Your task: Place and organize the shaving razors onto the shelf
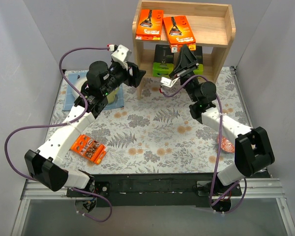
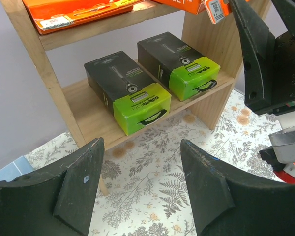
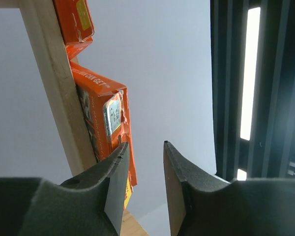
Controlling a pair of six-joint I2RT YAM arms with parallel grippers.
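Now four packs are on the shelf [image 1: 229,30]. The right gripper [image 3: 145,144], slightly parted and empty, sits beside the upper orange pack [image 1: 178,29]; the left gripper [image 1: 137,73] is partly open. Next move is likely fetching the last orange pack [image 1: 88,149] off the table [image 1: 152,128].

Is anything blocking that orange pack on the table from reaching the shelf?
Nothing on the table between orange pack and shelf. Hovering at its front: left gripper by the left panel, right gripper mid-front.
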